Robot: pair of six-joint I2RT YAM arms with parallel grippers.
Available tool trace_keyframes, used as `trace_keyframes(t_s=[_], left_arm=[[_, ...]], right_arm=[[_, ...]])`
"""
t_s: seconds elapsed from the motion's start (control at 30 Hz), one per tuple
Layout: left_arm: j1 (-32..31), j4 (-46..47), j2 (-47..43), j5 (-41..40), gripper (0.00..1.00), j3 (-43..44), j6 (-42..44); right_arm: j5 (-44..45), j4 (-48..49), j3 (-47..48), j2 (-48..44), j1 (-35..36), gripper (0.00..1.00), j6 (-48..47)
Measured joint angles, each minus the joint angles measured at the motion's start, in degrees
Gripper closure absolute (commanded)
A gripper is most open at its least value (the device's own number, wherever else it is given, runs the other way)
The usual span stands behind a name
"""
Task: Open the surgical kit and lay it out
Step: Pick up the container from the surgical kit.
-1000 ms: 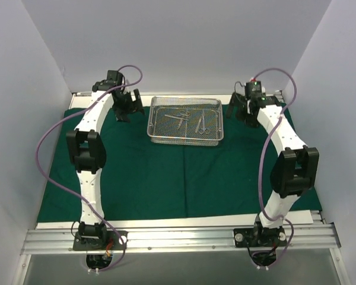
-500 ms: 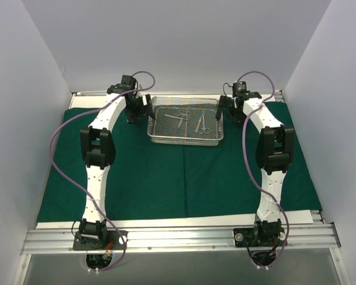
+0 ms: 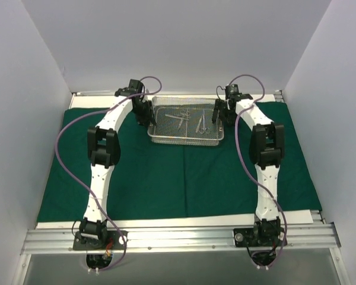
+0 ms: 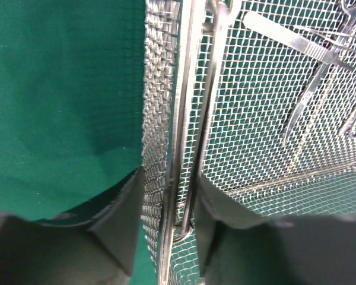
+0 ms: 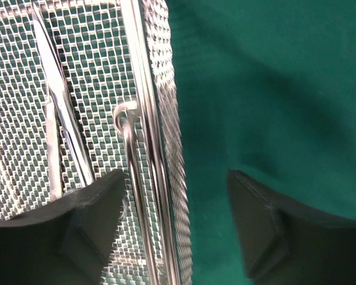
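Note:
The dark green cloth (image 3: 166, 178) lies spread flat on the table, and the silver wire-mesh tray (image 3: 186, 141) stands on it at the back centre with several slim instruments (image 3: 190, 119) inside. My left gripper (image 3: 149, 116) is at the tray's left end. In the left wrist view its jaws (image 4: 169, 190) press on the mesh wall (image 4: 157, 119) and the handle rod from both sides. My right gripper (image 3: 216, 116) is at the right end. In the right wrist view it (image 5: 175, 184) straddles the wall (image 5: 166, 89), open, with a gap of cloth (image 5: 273, 89) at its outer finger.
White walls close in the left, back and right sides. An aluminium rail (image 3: 178, 237) with both arm bases runs along the near edge. Purple cables (image 3: 62, 136) loop off each arm. The cloth stretches wide in front of the tray.
Both arms swung inward from the cloth's back corners to the tray's two ends. Both pairs of jaws narrowed, the left one onto the tray's wall.

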Motion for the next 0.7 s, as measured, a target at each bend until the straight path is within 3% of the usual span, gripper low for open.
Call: trace_keyframes(t_s=[0.17,0.23,0.37,0.7], left_arm=[[-0.15,-0.07,0.15,-1.53,0.97,0.85,-0.81],[-0.24,-0.2,0.15,-2.45,0.98,1.11,-1.05],[0.0,0.57,0.13,-3.23,0.98,1.27,-1.01],[0.66,0.04,-4.11,-3.89,0.98,-0.28,-1.05]], right_arm=[[-1.22,0.28,4.09,3.8,0.44,0.74,0.44],[-1.18,-0.92,6.14,4.72,0.81,0.91,-0.39],[2.27,-3.67,9.68,6.19,1.84,0.99,-2.51],[2.91,-6.56,13.46,5.79,2.64,1.0,-1.11]])
